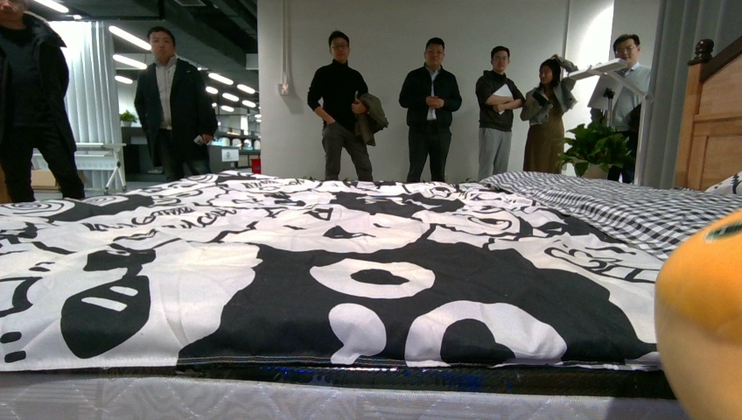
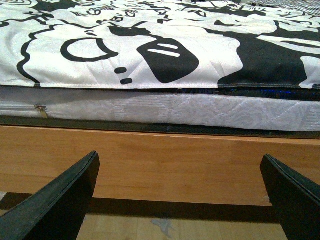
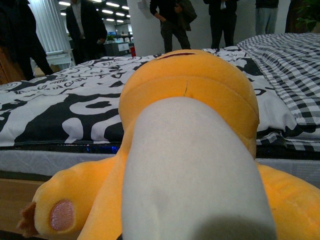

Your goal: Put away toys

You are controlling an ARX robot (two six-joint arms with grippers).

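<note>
I see the orange-yellow plush animal [image 3: 190,150] filling my right wrist camera: pale belly up close, one pink paw pad low down, just off the long side of the bed. In the front view only its rounded edge shows at the far right. None of the right claw shows, so I cannot tell its state. My left gripper [image 2: 179,156] is released, with its dark fingers [image 2: 65,200] spread wide and empty, facing the wooden bed frame [image 2: 165,160] below the mattress [image 2: 175,110]. A black-and-white cover [image 1: 262,262] lies over the bed beside a checked blanket [image 1: 630,206]. Onlookers [image 1: 429,105] stand beyond.
</note>
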